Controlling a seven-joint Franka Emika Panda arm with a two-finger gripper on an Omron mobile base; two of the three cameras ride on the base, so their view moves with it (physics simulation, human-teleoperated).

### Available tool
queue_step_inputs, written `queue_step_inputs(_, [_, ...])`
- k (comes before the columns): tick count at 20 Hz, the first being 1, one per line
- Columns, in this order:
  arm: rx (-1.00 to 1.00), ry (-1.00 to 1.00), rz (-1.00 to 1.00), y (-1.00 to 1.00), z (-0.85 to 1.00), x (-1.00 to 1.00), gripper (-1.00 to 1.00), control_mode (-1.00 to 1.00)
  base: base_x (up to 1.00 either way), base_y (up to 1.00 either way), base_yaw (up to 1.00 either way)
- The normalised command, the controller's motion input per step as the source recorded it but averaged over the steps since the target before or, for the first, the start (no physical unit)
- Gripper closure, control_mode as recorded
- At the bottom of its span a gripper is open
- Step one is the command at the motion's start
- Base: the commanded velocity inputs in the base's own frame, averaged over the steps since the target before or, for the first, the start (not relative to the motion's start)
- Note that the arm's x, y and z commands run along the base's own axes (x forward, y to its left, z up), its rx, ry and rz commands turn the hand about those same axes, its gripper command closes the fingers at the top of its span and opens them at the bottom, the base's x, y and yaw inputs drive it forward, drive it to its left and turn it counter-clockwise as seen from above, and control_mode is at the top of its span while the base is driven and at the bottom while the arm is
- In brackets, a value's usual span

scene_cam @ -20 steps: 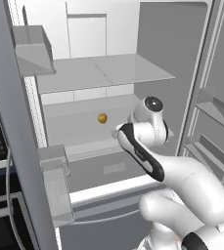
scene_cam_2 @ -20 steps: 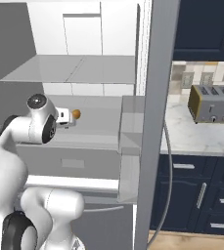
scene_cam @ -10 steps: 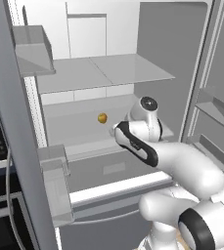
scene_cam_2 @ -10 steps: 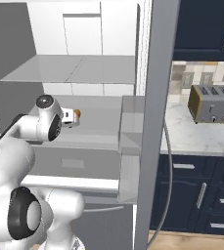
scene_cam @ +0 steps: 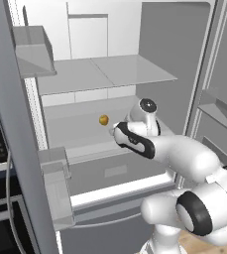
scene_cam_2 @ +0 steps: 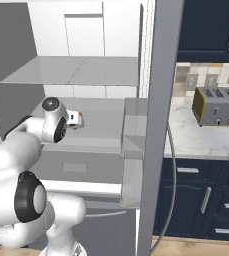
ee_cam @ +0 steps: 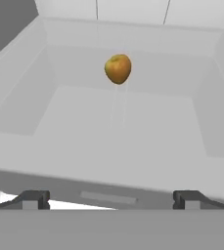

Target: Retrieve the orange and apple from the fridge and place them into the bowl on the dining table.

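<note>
Item: first fruit pickup in hand — I have the gripper (ee_cam: 108,199) spread wide and empty at the open fridge (scene_cam: 110,79), the apple (ee_cam: 118,68) resting toward the back of its lower shelf, so I next reach inward and close on it

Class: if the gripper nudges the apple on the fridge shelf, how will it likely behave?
The apple looks round, so it would probably roll on the smooth shelf. Its rigid-looking form should resist squeezing. The skin looks glossy, so the open gripper might slip unless centred.
</note>
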Motion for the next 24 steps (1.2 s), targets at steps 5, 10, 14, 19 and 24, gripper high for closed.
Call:
queue_step_inputs(5, [0.01, 0.0, -0.02, 0.03, 0.0, 0.41, -1.0, -1.0, 0.0, 0.0, 0.0])
queue_step_inputs(10, [0.0, 0.0, -0.02, 0.05, 0.0, 0.34, -1.0, -1.0, 0.0, 0.0, 0.0])
queue_step_inputs(14, [0.0, 0.0, -0.05, 0.0, 0.01, 0.22, -1.0, -1.0, 0.0, 0.0, 0.0])
queue_step_inputs(19, [0.0, 0.0, -0.02, 0.01, 0.0, 0.17, -1.0, -1.0, 0.0, 0.0, 0.0])
queue_step_inputs(24, [0.0, 0.0, 0.0, 0.09, 0.0, 0.06, -1.0, -1.0, 0.0, 0.0, 0.0])
